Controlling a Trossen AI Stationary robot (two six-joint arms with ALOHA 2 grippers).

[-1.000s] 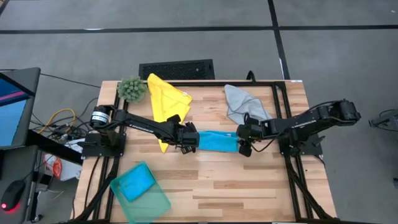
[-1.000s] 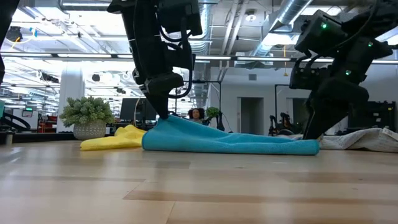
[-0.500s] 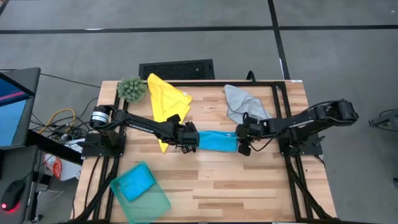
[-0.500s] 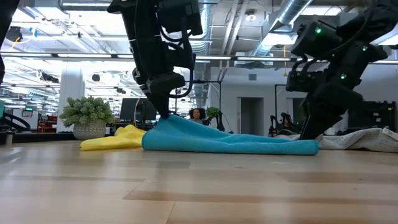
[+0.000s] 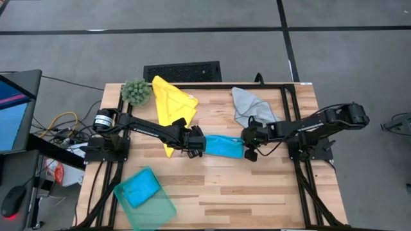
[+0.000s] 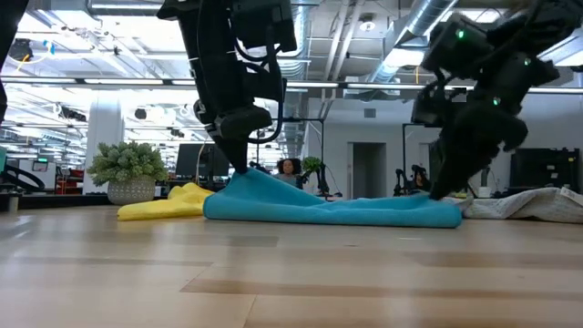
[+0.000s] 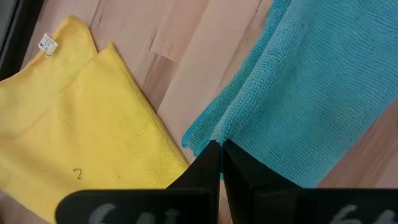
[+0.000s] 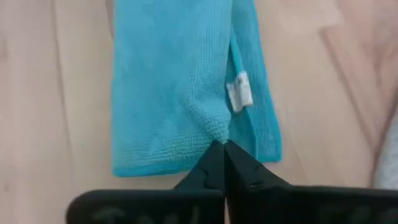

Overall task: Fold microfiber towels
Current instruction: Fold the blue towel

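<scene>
Two grippers, left [image 5: 196, 142] and right [image 5: 246, 144], each pinch an end of the blue towel [image 5: 222, 145] at table centre, already narrowed into a strip. Yellow towel [image 5: 172, 101] at 11 o'clock and grey towel [image 5: 249, 106] at 1 o'clock look unfolded.

Wooden tabletop [image 5: 257, 192] and what lay on it

A blue towel [image 5: 221, 145] lay folded at the middle, a yellow towel [image 5: 172, 101] and a fuzzy green plant ball [image 5: 135, 91] toward the far left, a grey towel [image 5: 249, 106] far right, and a teal bin [image 5: 145, 199] holding a blue cloth at the near left corner.
</scene>
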